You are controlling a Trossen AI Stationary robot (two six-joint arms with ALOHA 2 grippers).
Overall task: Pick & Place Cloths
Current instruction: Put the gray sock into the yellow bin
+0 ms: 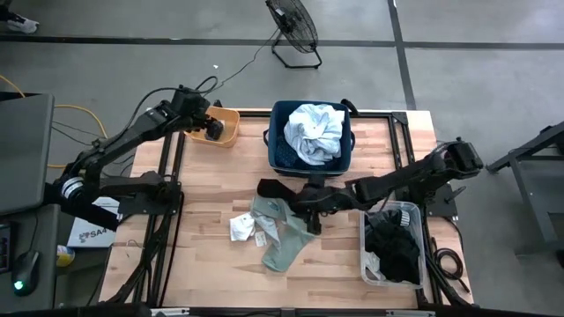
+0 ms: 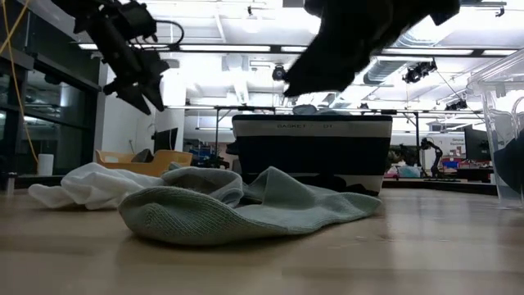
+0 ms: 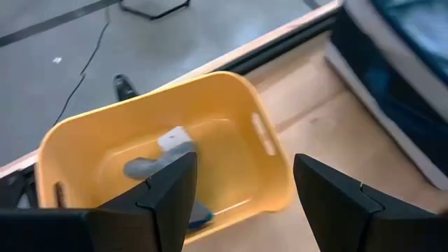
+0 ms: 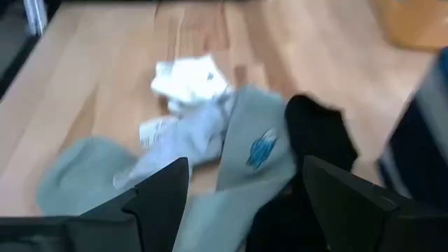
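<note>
Grey-green socks (image 1: 284, 239) lie flat mid-table with small white pieces (image 1: 242, 227) just beside them, and a black piece (image 1: 280, 188) stretches out between them and the navy fabric bin (image 1: 278, 155). Right gripper (image 1: 310, 214) is over this pile near the black piece; in its wrist view the fingers (image 4: 157, 192) are spread with the socks and black cloth showing between and beyond them, nothing pinched that I can see, though the low view shows dark cloth bulk high up near the arm, cannot tell if it hangs from it. Likely lining up for a pick. Left gripper (image 1: 211, 129) hovers over the orange tub (image 1: 231, 134) at the far left table edge, fingers (image 3: 168, 187) spread, empty; a small grey-and-white piece (image 3: 162, 155) sits on the tub floor, so this looks like a drop spot for small items. Pale blue-white shirt (image 1: 315, 132) is heaped in the navy bin. More black pieces (image 1: 394, 246) fill a clear bin (image 1: 410, 209) at the near right. Sorting seems partway, loose pile not yet cleared.
</note>
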